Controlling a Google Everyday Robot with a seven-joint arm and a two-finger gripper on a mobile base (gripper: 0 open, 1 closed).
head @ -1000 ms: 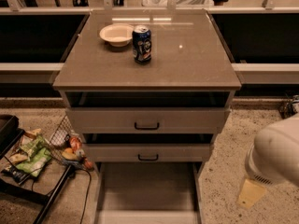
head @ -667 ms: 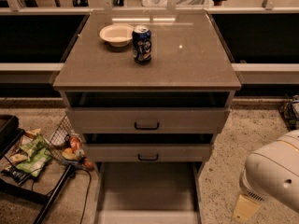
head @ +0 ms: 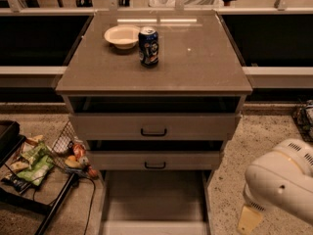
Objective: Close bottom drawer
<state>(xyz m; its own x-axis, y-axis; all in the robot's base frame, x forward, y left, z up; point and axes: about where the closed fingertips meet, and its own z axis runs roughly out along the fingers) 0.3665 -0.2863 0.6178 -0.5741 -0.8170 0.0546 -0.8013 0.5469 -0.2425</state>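
Bottom drawer [head: 155, 199] plain grey inside; counter [head: 195, 58] grey-brown; can [head: 148, 46] dark blue; bowl [head: 122, 35] cream; claw [head: 249, 220] pale yellow, 5 o'clock.

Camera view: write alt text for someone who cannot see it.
The bottom drawer stands pulled out, its visible inside bare; the middle drawer and top drawer are slightly open. The robot's tool hangs low at the right, apart from the drawer. A bowl and a can sit on the cabinet top.

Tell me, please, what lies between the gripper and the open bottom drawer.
Only bare speckled floor. In the camera view the gripper hangs low at the right, apart from the bottom drawer, with nothing else between them.
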